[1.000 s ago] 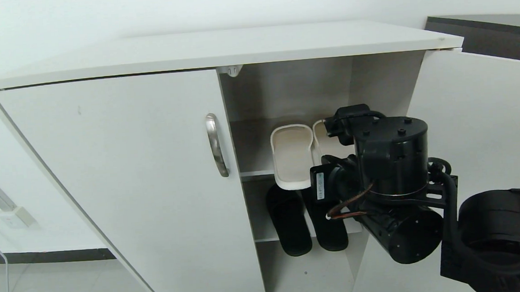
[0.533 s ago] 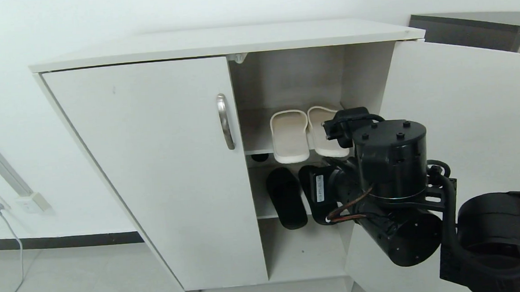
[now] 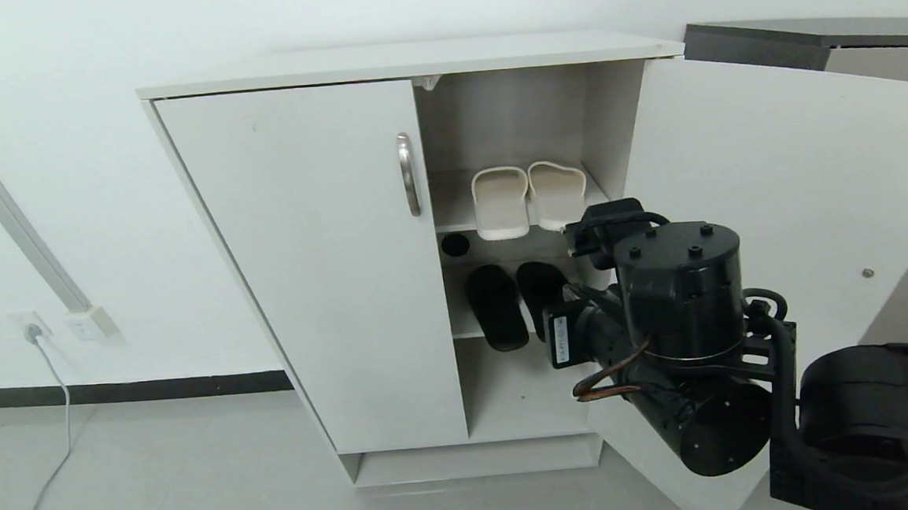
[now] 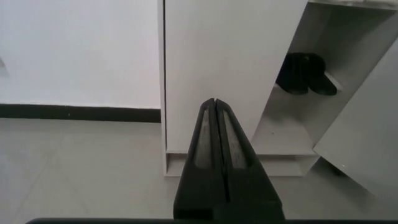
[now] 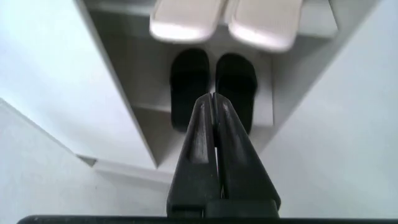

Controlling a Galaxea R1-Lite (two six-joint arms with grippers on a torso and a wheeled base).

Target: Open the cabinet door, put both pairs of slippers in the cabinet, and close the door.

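Note:
A white cabinet (image 3: 303, 240) stands against the wall with its right door (image 3: 781, 188) swung wide open and its left door (image 3: 320, 263) closed. A white pair of slippers (image 3: 528, 195) rests on the upper shelf, a black pair (image 3: 514, 302) on the shelf below. In the right wrist view my right gripper (image 5: 214, 106) is shut and empty, held in front of the open compartment, with the black slippers (image 5: 211, 87) and white slippers (image 5: 227, 18) beyond it. My left gripper (image 4: 214, 109) is shut and empty, low over the floor facing the cabinet's closed door (image 4: 224, 62).
The left door carries a metal handle (image 3: 409, 174). A wall socket with a cable (image 3: 33, 332) sits low on the wall at the left. A dark-topped piece of furniture (image 3: 803, 32) stands behind the open door. Grey tiled floor (image 3: 160, 478) spreads before the cabinet.
The whole head view has pulled back from the cabinet, so the cabinet looks smaller and its base and the floor now show. The slippers lie as before.

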